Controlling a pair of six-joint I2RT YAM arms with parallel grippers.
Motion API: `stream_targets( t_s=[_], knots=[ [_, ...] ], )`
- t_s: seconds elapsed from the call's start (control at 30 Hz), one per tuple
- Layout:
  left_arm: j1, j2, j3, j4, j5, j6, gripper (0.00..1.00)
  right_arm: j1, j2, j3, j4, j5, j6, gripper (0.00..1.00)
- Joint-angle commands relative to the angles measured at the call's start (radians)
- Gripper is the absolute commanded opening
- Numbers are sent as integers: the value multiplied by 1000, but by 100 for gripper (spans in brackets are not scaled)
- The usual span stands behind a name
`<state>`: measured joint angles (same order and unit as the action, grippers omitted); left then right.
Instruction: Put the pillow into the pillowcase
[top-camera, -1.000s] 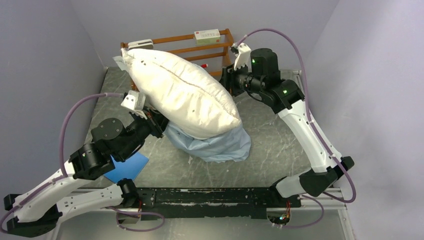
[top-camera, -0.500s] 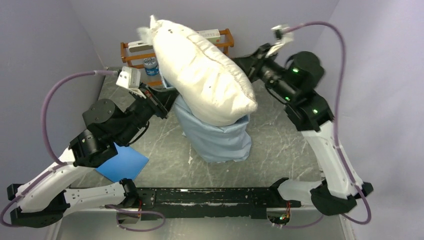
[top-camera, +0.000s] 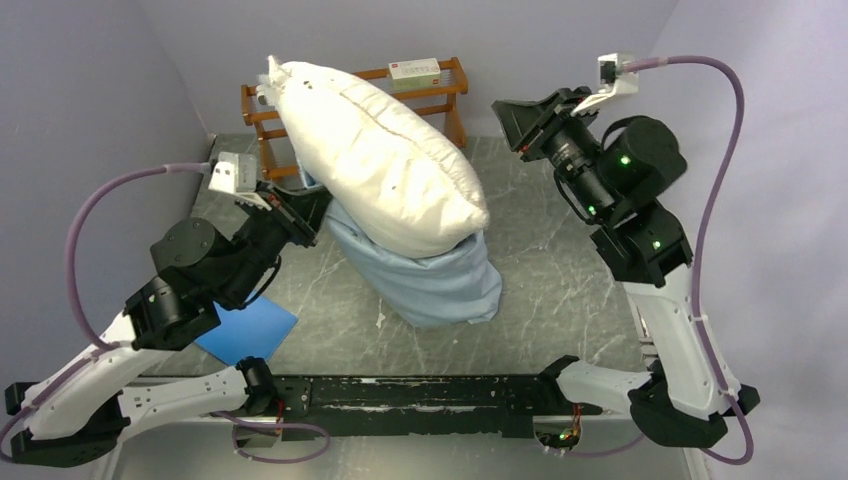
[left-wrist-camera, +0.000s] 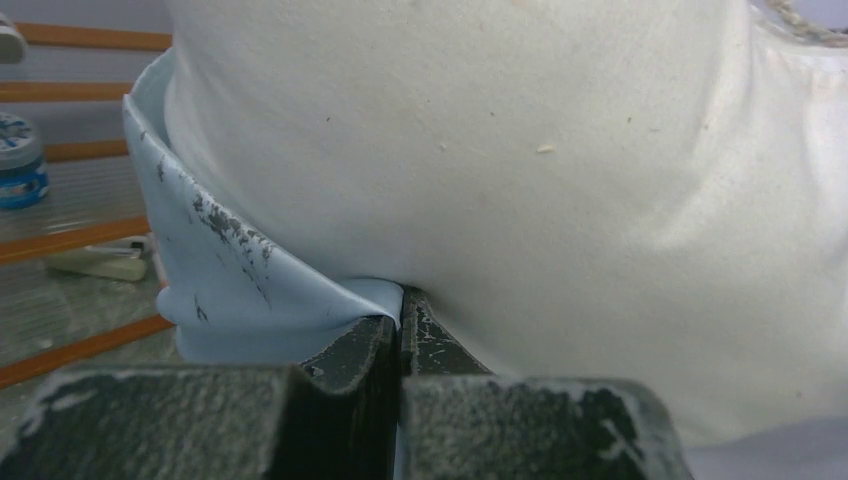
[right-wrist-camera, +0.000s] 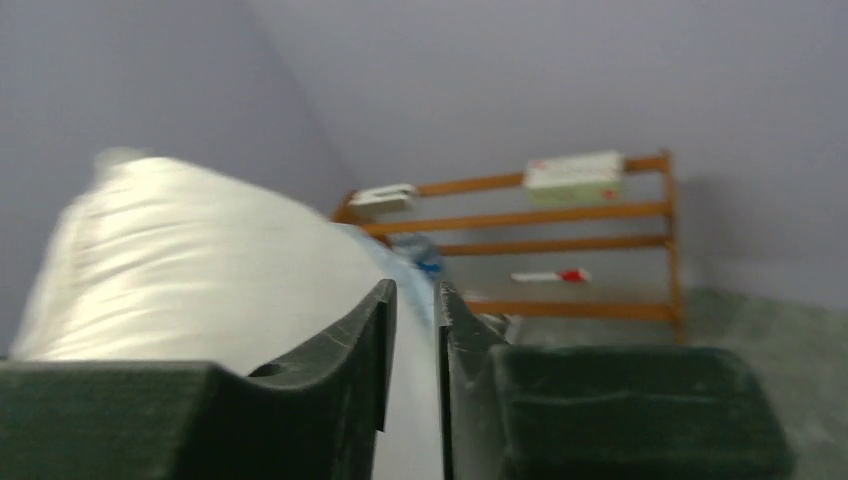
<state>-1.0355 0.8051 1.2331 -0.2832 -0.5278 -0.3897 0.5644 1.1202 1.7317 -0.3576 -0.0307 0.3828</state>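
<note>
Pinching the pillowcase (left-wrist-camera: 250, 290) rim, the left tool (left-wrist-camera: 400, 320) is risking slippage under the pillow (top-camera: 380, 165); the right tool (right-wrist-camera: 415, 310), nearly together, is holding nothing.

White pillow (top-camera: 385, 170) stands tilted, lower end inside blue pillowcase (top-camera: 430, 275).

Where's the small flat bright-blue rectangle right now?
In the top view, the flat bright-blue rectangle lies on the table's near-left part, partly under the left arm, left of the sky-blue pillowcase.
</note>
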Motion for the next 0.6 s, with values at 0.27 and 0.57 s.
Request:
stream_targets(
  t_s=[0.27, 0.57],
  knots=[
    [2, -23, 27, -32, -73, 16, 5, -3, 104, -2, -281, -53, -120, 54],
    [1, 10, 33, -18, -39, 10, 5, -3, 126, 21, -455, -111, -217, 59]
  ],
)
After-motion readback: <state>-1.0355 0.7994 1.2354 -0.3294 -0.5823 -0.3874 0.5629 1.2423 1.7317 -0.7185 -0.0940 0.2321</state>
